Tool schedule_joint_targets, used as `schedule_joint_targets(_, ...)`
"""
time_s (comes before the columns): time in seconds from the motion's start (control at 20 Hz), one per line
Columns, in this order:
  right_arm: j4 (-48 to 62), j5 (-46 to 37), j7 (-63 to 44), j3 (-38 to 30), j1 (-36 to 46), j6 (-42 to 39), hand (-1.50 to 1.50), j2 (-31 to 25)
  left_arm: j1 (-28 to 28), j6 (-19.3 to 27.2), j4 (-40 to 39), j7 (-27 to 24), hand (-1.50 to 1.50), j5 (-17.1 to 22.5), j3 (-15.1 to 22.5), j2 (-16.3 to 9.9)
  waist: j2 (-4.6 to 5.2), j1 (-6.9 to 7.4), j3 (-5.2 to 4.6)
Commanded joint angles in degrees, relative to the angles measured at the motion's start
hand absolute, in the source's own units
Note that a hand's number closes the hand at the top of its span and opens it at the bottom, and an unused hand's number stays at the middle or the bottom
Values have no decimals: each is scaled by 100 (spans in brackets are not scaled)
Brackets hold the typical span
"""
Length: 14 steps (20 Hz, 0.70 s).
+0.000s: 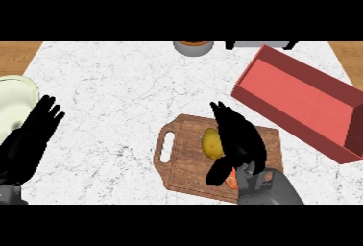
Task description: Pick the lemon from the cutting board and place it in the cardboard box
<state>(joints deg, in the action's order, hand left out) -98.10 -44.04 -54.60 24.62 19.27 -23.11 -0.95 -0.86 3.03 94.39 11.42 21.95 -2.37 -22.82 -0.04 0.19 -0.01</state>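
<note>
Right hand: positioned over the wooden cutting board, forearm entering from the lower edge and angled up and to the left. Fingers are extended and fairly straight, pointing toward the far side of the counter; the thumb hangs down toward the near side. The hand is not closed around anything.

Lemon: lies on the cutting board, just left of the right hand's fingers, partly covered by them. Whether they touch cannot be told.

An orange item shows beneath the wrist on the board; identity unclear.

Box: red-walled, open, tilted diagonally on the white marble counter, right of the board.

Left hand: open, fingers up, resting at the left edge beside a pale plate.
</note>
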Motion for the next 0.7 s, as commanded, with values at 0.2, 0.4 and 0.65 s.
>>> schedule_joint_targets(0.2,643,-37,-540,90,487,-89,-150,92,187,79,-37,64,0,-333,-19,311,3,5,0)
schedule_joint_targets(0.4,918,-224,-410,433,270,399,-150,92,167,-382,-384,-179,0,-230,-287,189,6,11,-1)
schedule_joint_targets(0.65,908,-137,-471,184,252,83,-150,93,539,-280,-116,505,0,-101,-406,189,1,-17,1)
